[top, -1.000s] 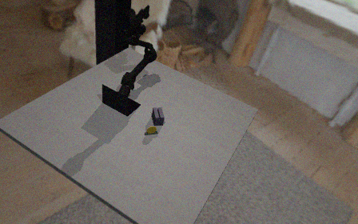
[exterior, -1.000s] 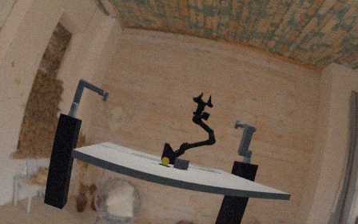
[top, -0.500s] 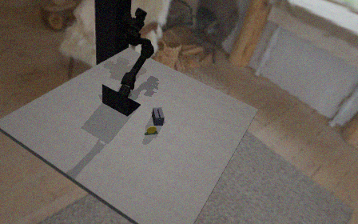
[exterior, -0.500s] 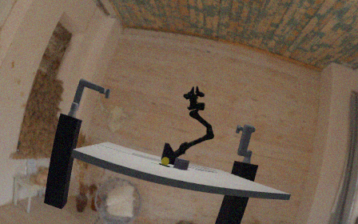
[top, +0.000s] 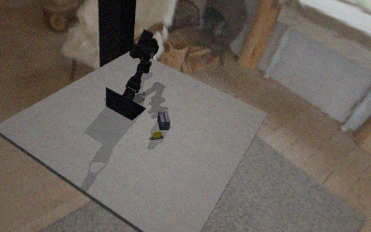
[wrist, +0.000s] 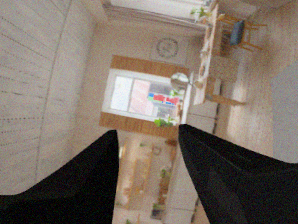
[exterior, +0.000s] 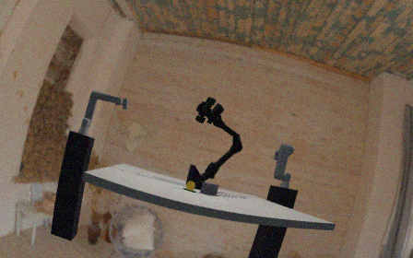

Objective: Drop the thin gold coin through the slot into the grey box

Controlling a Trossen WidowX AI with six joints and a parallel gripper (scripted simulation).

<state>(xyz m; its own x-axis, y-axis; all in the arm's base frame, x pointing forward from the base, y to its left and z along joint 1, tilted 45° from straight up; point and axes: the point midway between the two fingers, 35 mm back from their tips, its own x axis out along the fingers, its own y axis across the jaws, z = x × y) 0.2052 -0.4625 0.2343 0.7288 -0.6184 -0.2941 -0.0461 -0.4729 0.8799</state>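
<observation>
Gripping nothing, the pincer [top: 146, 35] [exterior: 201, 111] [wrist: 148, 135] gapes partly open.
</observation>
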